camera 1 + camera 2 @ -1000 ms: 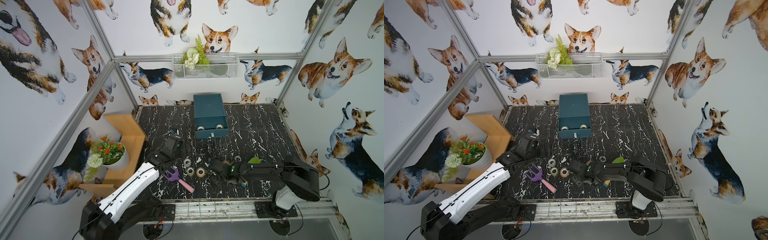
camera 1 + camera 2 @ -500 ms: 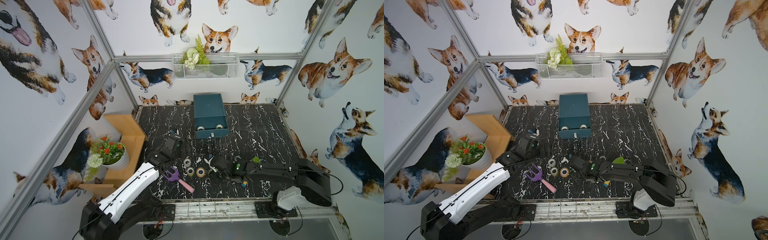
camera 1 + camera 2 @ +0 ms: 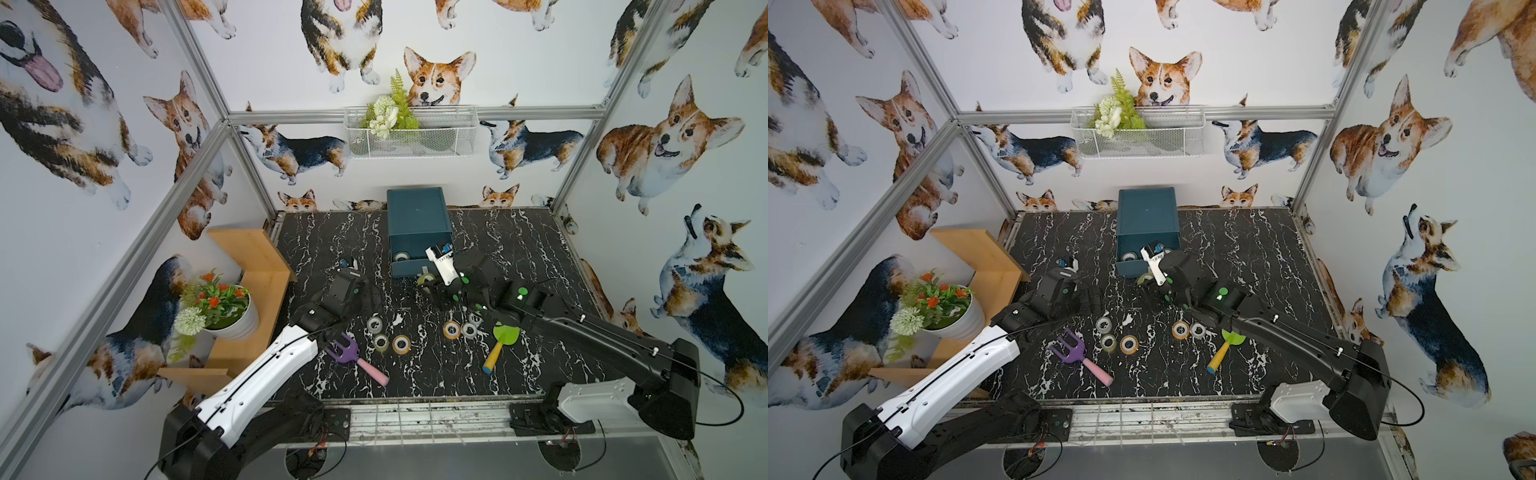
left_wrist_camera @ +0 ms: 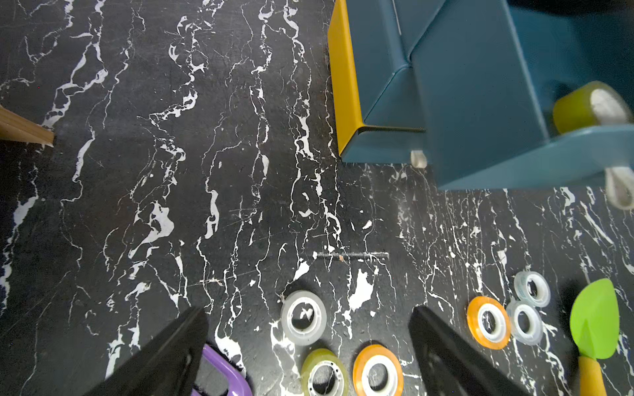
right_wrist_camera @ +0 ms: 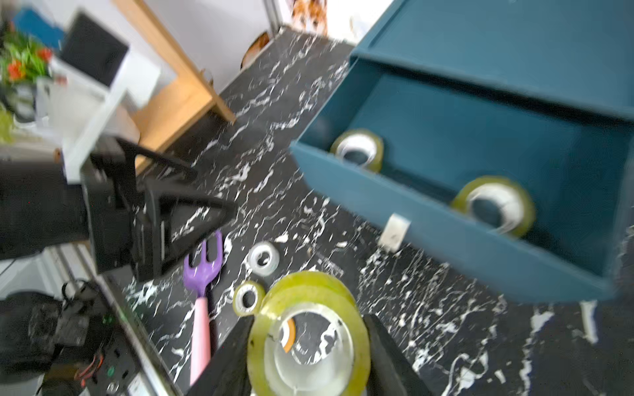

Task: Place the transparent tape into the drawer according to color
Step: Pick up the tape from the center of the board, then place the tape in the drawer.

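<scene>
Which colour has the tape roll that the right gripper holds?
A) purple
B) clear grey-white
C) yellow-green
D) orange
C: in the right wrist view, the right gripper holds a yellow-green tape roll between its two fingers, in front of the open drawer.

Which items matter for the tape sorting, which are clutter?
Job: yellow-green see-through tape roll in right gripper; six loose tape rolls on black marble table; open teal drawer holding two rolls.
Clutter: purple toy rake; green toy trowel; white flower pot; wooden shelf; wire basket.
</scene>
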